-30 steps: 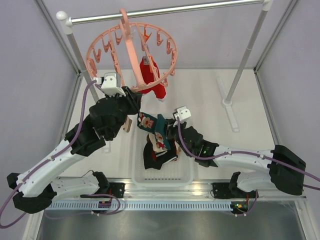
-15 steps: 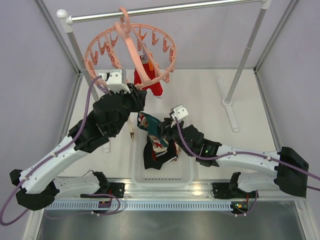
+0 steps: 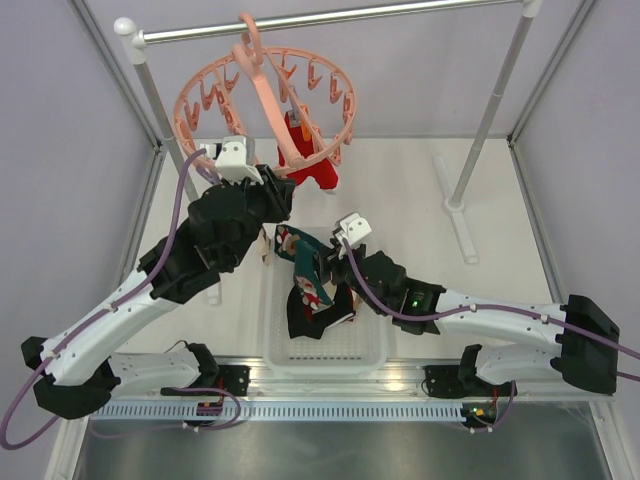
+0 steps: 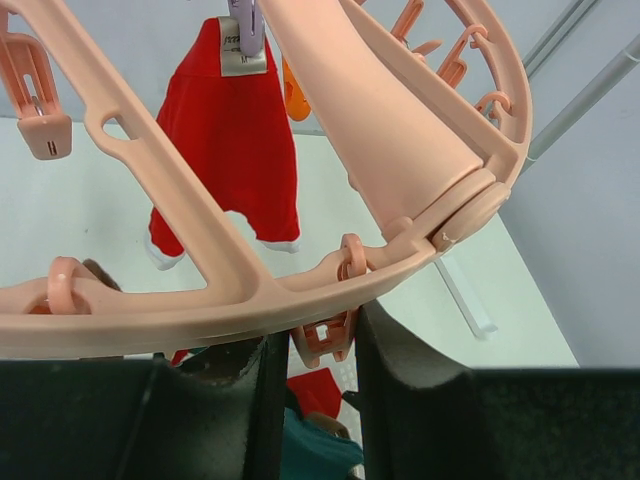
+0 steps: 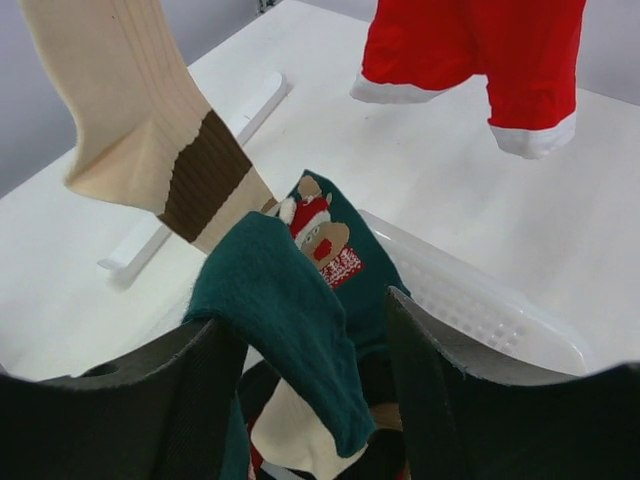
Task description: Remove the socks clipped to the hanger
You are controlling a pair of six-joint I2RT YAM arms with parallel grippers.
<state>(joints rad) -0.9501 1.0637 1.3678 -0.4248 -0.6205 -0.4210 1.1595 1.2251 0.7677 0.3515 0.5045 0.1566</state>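
Opened wide since a second ago, the right hand (image 5: 305, 325) straddles a loose teal sock (image 5: 285, 295) above the basket (image 5: 500, 325); the left hand (image 4: 320, 335) pinches a clip (image 4: 330, 348) under the hanger (image 4: 200, 300), where a red sock (image 4: 225, 150) hangs.

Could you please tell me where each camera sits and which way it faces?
Top external: above and behind the bases, looking down at hanger, red socks and basket; both arms show.
Left wrist: on the left arm, looking forward past the hanger ring at the red socks; left gripper pinches a clip.
Right wrist: on the right arm, facing forward over the basket; open right gripper straddles a teal sock.
Shared: red socks in all three.
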